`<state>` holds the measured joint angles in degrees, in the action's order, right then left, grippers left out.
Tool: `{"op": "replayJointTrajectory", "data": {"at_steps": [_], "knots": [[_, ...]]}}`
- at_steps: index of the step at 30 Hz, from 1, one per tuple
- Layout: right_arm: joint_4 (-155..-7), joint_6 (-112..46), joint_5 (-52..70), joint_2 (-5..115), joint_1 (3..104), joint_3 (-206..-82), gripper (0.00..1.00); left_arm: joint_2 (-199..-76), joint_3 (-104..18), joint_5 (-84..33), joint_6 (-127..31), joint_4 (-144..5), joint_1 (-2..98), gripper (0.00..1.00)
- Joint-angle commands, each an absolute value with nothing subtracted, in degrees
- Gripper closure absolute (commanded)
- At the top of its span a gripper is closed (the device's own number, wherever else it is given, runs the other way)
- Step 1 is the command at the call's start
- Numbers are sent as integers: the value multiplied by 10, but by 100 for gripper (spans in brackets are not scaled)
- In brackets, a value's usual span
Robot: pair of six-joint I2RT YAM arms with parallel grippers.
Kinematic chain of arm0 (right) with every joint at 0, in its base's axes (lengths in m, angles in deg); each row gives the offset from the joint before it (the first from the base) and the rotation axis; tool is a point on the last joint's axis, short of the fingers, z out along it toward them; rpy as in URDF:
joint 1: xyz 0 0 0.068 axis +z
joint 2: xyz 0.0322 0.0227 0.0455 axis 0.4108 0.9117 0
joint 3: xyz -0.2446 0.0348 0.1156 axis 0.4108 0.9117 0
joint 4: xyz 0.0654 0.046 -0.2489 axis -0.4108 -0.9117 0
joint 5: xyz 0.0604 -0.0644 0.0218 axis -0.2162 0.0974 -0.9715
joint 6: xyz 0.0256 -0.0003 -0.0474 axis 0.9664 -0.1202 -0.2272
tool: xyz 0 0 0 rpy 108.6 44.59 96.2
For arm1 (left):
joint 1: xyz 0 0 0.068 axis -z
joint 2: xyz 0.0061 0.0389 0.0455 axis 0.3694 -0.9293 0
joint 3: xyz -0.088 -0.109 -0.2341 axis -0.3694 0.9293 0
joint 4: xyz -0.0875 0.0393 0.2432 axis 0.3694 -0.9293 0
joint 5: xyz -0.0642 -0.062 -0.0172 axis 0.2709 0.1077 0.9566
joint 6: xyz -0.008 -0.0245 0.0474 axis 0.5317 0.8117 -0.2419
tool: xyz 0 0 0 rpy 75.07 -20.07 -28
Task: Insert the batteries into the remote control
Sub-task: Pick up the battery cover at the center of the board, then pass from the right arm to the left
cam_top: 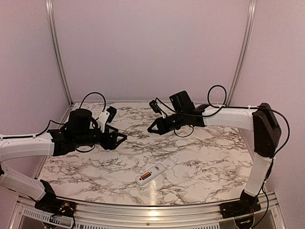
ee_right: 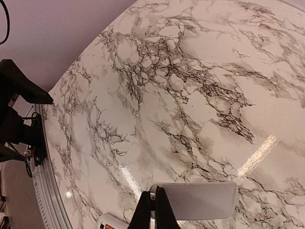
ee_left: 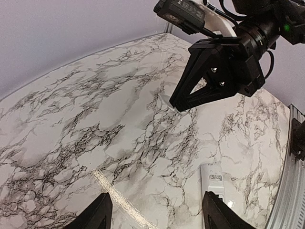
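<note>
The white remote control lies back up on the marble table near the front edge. An orange battery shows in its open compartment; I cannot make out the black one. The remote's plain end also shows in the left wrist view, and a corner shows in the right wrist view. My right gripper is shut on a thin plain white strip, held above the table centre. My left gripper is open and empty, hovering left of centre; its fingers straddle bare marble.
The marble table has a metal rail along the front edge. Purple walls with aluminium posts close the back and sides. The right gripper hangs in front of the left wrist camera.
</note>
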<state>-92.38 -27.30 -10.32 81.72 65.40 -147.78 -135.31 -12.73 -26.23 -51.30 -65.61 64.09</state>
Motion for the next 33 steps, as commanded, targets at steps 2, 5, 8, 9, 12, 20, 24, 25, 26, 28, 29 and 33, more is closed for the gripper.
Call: {"op": "replayJointTrajectory", "data": {"at_steps": [2,5,8,9,12,20,24,25,26,28,29,33], "knots": [[-921,-271,-288,751,646,-1436,100,-1271,-69,-197,-693,-584,673,33],[-966,-302,-330,714,649,-1418,100,-1241,-51,-189,-748,-583,701,32],[-980,-319,-366,681,663,-1393,100,-1238,-53,-190,-778,-598,735,33],[-978,-322,-393,674,670,-1385,100,-1242,-59,-194,-790,-609,749,34],[-983,-331,-426,657,687,-1371,100,-1251,-81,-216,-817,-646,785,37],[-1003,-337,-458,632,732,-1358,100,-1242,-127,-232,-854,-700,859,41],[-1015,-340,-461,631,759,-1359,100,-1256,-145,-251,-869,-733,887,43],[-1021,-343,-461,632,765,-1362,100,-1264,-151,-256,-874,-749,892,44],[-1024,-343,-459,633,770,-1364,100,-1273,-159,-261,-878,-758,896,45],[-1030,-344,-458,632,778,-1369,100,-1289,-169,-267,-887,-774,904,48],[-1033,-345,-459,633,783,-1373,100,-1296,-175,-268,-890,-780,909,49],[-1040,-345,-460,634,790,-1381,100,-1311,-181,-273,-897,-785,922,53]]}}
